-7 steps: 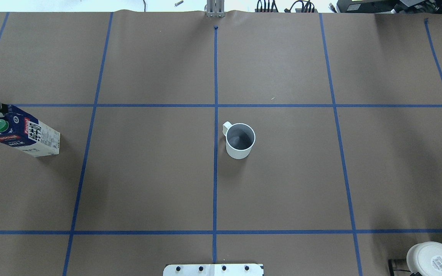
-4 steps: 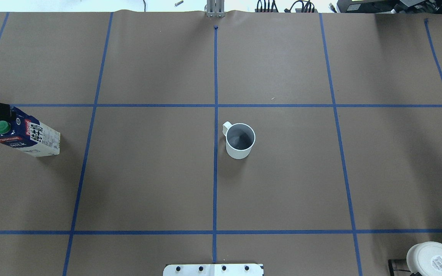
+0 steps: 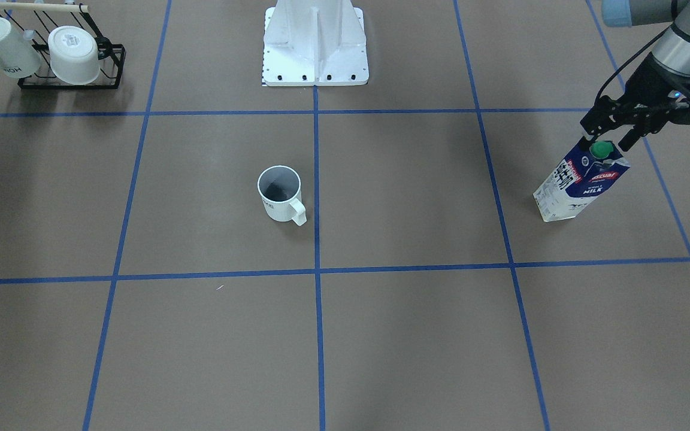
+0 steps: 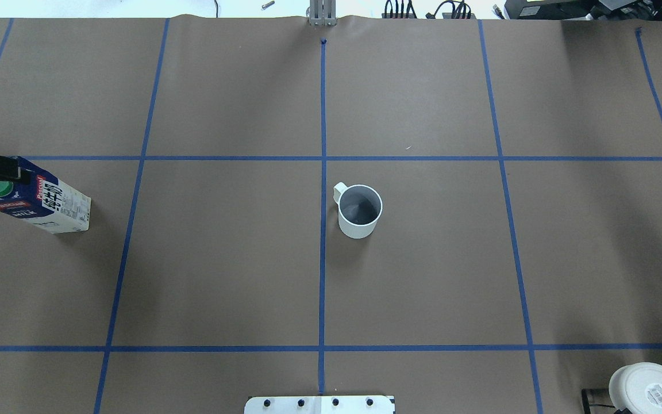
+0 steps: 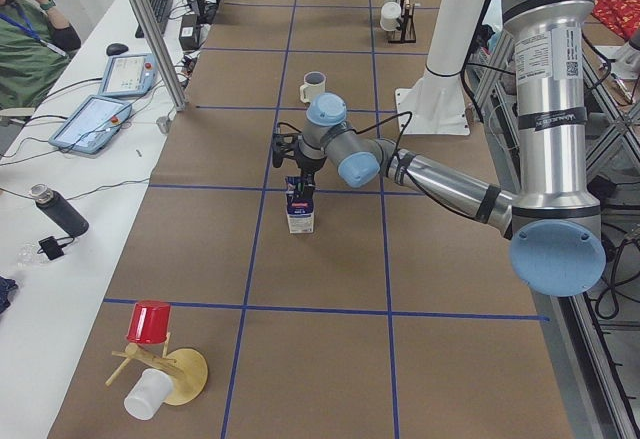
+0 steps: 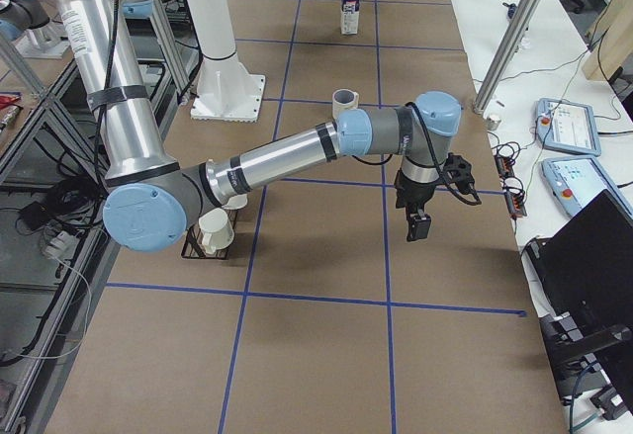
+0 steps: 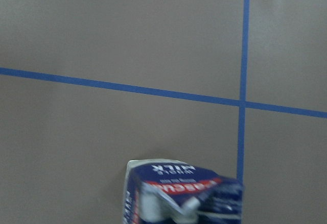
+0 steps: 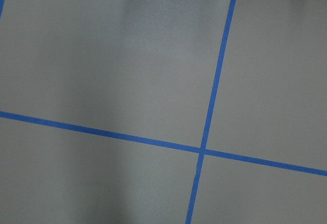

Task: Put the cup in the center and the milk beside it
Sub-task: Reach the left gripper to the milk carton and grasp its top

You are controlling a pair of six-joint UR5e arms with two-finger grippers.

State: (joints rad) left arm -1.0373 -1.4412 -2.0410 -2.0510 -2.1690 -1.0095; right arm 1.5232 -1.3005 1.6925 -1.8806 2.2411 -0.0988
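The cup (image 4: 358, 210), a small white mug with a dark grey inside, stands upright in the center (image 4: 423, 270), just right of the middle blue tape line; it also shows in the front view (image 3: 281, 193). The milk (image 4: 49, 208) stands at the far left of the overhead view, and at the right of the front view (image 3: 572, 187). My left gripper (image 3: 608, 133) is open right over its green cap, one finger on each side of the carton top. My right gripper (image 6: 417, 224) hangs above bare paper and shows only in the right side view; it is open.
A black rack (image 3: 69, 81) near the robot base (image 3: 315, 48) holds a tall white mug (image 3: 0, 54) and a handleless white cup (image 3: 74, 55). A red cup (image 5: 150, 319) on a wooden stand sits at the table's left end. Tablets lie on the white side table (image 5: 100, 119).
My left gripper has come down and forward over the milk's top and now hides part of the green cap. The cup has not moved.
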